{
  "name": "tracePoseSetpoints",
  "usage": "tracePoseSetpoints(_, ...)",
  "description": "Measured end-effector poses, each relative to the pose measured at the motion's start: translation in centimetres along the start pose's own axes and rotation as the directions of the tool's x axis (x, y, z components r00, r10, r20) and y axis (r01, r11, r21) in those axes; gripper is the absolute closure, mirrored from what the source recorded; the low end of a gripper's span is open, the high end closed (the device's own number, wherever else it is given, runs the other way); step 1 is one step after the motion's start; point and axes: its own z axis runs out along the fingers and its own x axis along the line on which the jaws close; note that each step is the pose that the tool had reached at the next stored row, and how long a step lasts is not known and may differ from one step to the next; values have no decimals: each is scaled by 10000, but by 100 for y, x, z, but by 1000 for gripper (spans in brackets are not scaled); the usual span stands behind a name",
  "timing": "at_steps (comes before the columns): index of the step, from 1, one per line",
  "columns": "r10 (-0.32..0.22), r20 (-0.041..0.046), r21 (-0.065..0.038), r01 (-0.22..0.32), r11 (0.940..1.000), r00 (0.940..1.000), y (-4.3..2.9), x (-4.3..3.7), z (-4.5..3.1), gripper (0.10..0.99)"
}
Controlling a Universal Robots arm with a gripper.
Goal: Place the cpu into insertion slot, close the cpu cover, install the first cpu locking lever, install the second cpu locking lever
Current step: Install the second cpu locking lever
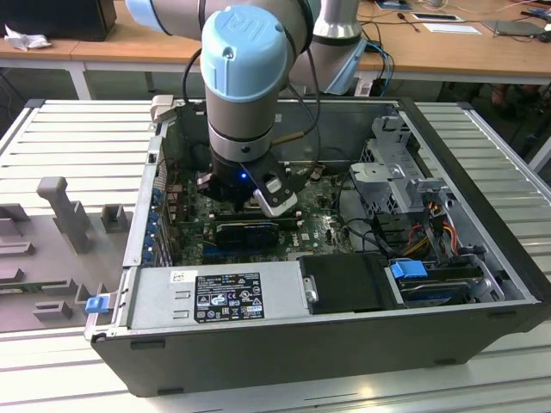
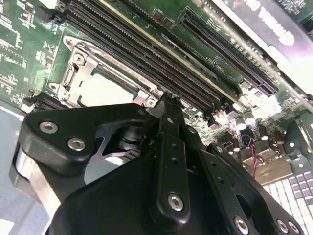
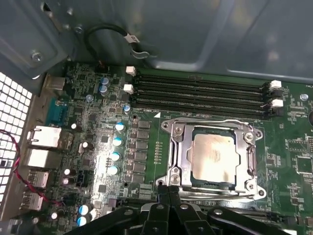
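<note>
The cpu (image 3: 211, 155) lies flat in the insertion slot (image 3: 213, 183) on the green board, pale face up. The silver cpu cover (image 3: 178, 152) is down around it, and the chip shows through its cut-out. A thin wire lever (image 3: 210, 120) runs along the socket's side facing the memory slots. My gripper (image 3: 169, 192) is shut with nothing between its fingers, its tips at the socket's edge near one corner. In the second wrist view my gripper (image 2: 166, 100) is right beside the cpu cover (image 2: 73, 68) and the cpu (image 2: 105, 90). In the exterior view my gripper (image 1: 258, 200) reaches down into the open computer case.
Long black memory slots (image 3: 200, 93) lie just beyond the socket. A black expansion card (image 1: 248, 231) sits beside the gripper, with the power supply (image 1: 215, 292) in front. A drive cage (image 1: 392, 163) and cables fill the exterior view's right. Capacitors (image 3: 117, 142) stand near the socket.
</note>
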Motion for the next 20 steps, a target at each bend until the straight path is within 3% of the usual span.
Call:
tracePoseSetpoints(3, 0, 5, -52, 0, 10000, 10000, -10, 2, 31, 980)
tracePoseSetpoints(5, -3, 18, -167, 3, 9999, 10000, -16, 7, 57, 980)
tracePoseSetpoints(13, -5, 50, -438, 7, 9990, 10000, -39, 27, 143, 980)
tracePoseSetpoints(15, -6, 49, -441, 8, 9990, 10000, -39, 27, 143, 980)
tracePoseSetpoints(20, -6, 50, -442, 8, 9990, 10000, -4, 26, 22, 980)
